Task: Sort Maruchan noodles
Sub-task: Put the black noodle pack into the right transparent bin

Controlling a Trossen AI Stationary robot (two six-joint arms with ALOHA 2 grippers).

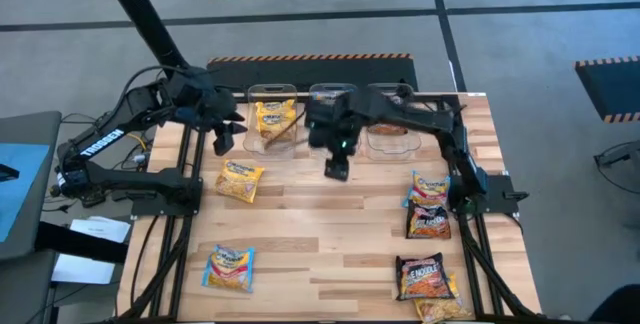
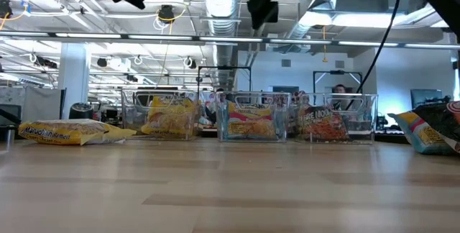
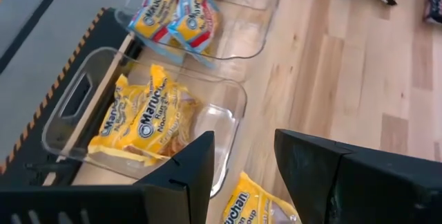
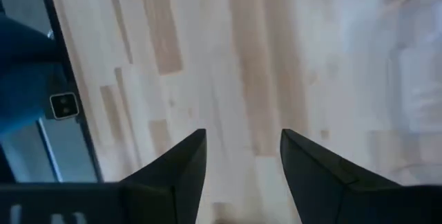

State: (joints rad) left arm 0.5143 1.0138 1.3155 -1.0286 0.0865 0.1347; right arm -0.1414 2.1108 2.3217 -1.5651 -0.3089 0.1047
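Observation:
Three clear bins stand along the table's far edge. The left bin point(image 1: 272, 119) holds yellow packets point(image 3: 141, 124), the middle bin point(image 2: 251, 118) holds light blue packets point(image 3: 181, 13), and the right bin point(image 2: 334, 118) holds a maroon packet. Loose packets lie flat on the table: a yellow one point(image 1: 240, 181), a light blue one point(image 1: 230, 269), and a cluster at the right point(image 1: 428, 209) of blue, maroon and yellow. My left gripper point(image 1: 222, 142) hangs open and empty above the table beside the left bin. My right gripper point(image 1: 338, 171) hangs open and empty above bare table just in front of the middle bin.
Bare wood lies in the table's middle point(image 1: 330, 234). More packets lie at the near right corner point(image 1: 425, 284). The right arm reaches over the middle and right bins point(image 1: 400, 114). A person shows in the room beyond the table point(image 2: 338, 93).

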